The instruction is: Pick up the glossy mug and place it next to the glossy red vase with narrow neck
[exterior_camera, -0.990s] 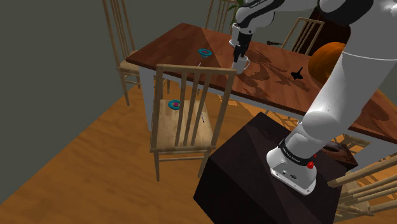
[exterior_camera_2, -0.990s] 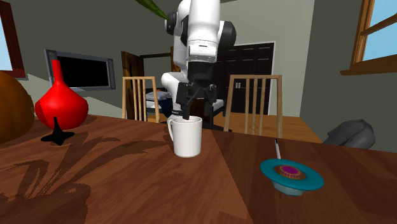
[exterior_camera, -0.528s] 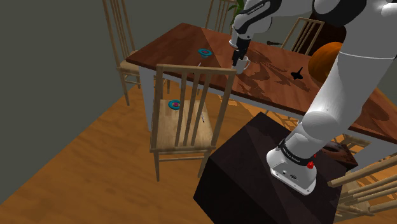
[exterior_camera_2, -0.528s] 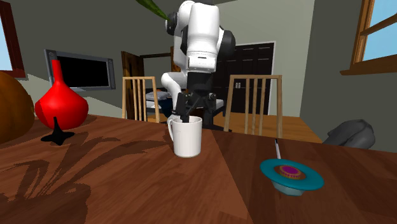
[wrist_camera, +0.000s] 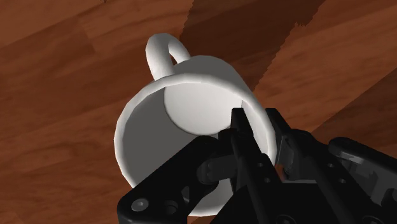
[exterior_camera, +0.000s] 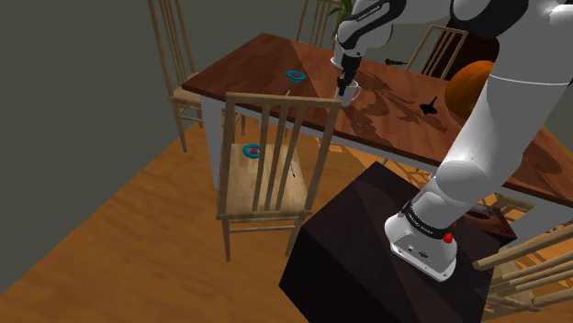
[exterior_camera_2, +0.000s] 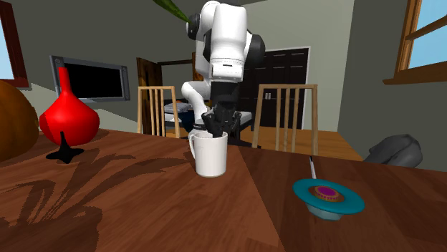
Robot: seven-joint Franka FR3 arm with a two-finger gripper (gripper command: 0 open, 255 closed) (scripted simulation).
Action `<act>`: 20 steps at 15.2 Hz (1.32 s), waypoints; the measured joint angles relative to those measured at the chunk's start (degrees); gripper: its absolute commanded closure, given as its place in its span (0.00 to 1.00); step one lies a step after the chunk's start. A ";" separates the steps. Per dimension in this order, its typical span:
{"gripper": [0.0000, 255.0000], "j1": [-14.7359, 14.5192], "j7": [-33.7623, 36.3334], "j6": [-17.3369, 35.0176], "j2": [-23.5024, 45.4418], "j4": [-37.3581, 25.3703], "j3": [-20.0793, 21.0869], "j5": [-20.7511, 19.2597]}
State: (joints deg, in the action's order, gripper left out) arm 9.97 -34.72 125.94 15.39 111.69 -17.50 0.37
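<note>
White mug [exterior_camera_2: 211, 154] upright on table [exterior_camera_2: 129, 215], well apart from red vase [exterior_camera_2: 66, 118]. Grip: claw [exterior_camera_2: 218, 130] clenched on mug's rim wall, one finger inside, one outside, away from the handle. Looks rigid, light, smooth-glazed: likely slippery in a thin rim pinch, prone to tilt when lifted. Breakable if dropped. Calls for firm squeeze, slow level carry, gentle set-down beside vase.

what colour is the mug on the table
Plain white; the mug shows best in the wrist view.
</note>
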 measured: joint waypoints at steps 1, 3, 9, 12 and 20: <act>1.00 0.00 0.00 0.00 0.00 0.00 0.00 0.00; 1.00 0.00 0.00 0.00 0.00 0.00 0.00 0.00; 1.00 -0.01 -0.01 -0.73 -0.48 -0.26 -0.08 -0.15; 1.00 -0.15 0.17 -2.65 -1.56 -1.16 -0.17 -0.51; 1.00 -0.33 0.32 -8.19 -3.71 -4.64 -0.38 -1.18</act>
State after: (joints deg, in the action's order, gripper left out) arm 9.64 -34.40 117.75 11.68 107.05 -17.88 -0.81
